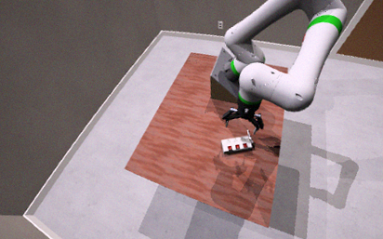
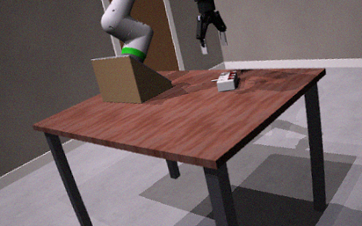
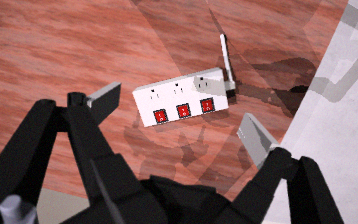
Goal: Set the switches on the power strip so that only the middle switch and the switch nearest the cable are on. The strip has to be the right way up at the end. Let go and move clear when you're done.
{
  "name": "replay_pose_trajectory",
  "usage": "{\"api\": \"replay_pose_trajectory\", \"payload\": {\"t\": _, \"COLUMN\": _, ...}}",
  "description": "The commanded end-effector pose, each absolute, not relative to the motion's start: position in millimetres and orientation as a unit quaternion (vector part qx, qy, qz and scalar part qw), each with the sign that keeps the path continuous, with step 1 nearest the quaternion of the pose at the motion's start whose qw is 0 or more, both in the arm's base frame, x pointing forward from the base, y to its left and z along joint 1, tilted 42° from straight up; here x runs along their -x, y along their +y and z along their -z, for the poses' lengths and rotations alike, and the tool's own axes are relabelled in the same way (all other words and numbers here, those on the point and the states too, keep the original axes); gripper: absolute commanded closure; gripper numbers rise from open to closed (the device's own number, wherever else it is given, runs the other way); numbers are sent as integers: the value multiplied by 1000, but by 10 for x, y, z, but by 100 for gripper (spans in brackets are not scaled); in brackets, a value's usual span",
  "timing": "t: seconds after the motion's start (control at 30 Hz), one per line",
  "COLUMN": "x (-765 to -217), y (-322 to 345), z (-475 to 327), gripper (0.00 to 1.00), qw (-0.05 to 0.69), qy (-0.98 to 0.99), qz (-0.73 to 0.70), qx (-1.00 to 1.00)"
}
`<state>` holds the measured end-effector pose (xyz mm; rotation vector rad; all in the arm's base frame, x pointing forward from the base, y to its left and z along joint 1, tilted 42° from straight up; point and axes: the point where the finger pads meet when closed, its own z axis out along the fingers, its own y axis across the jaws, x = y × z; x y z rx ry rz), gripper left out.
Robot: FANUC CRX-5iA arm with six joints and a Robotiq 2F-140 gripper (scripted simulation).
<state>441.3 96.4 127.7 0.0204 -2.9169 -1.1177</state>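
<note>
A white power strip [image 3: 181,98] lies face up on the wooden table, with three red rocker switches [image 3: 183,110] in a row and a short white cable stub [image 3: 226,64] at its right end. It also shows in the top view [image 1: 237,144] and in the exterior view [image 2: 227,80]. My gripper [image 3: 181,109] hangs well above the strip, open wide and empty; it also shows in the top view [image 1: 243,120] and in the exterior view [image 2: 213,43]. I cannot tell which way each switch is rocked.
A tan wedge-shaped box [image 2: 129,84] stands at the table's back, at the arm's base. The strip lies near the table's far right edge [image 3: 320,95], with grey floor beyond it.
</note>
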Motion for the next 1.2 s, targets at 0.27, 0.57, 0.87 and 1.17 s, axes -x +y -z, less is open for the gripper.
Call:
{"api": "replay_pose_trajectory", "payload": {"t": 0.27, "x": -4489, "y": 1030, "z": -1231, "gripper": 0, "qw": -53, "qy": -919, "qz": 354, "qx": -166}}
{"api": "replay_pose_trajectory", "payload": {"t": 0.57, "x": -4673, "y": 1213, "z": -1102, "gripper": 0, "qw": -117, "qy": -873, "qz": 332, "qx": -338}}
{"api": "replay_pose_trajectory", "payload": {"t": 0.87, "x": -4792, "y": 1343, "z": -1011, "gripper": 0, "qw": -173, "qy": -799, "qz": 300, "qx": -492}}
{"api": "replay_pose_trajectory", "payload": {"t": 1.17, "x": -4832, "y": 1390, "z": -978, "gripper": 0, "qw": -219, "qy": -706, "qz": 263, "qx": -620}}
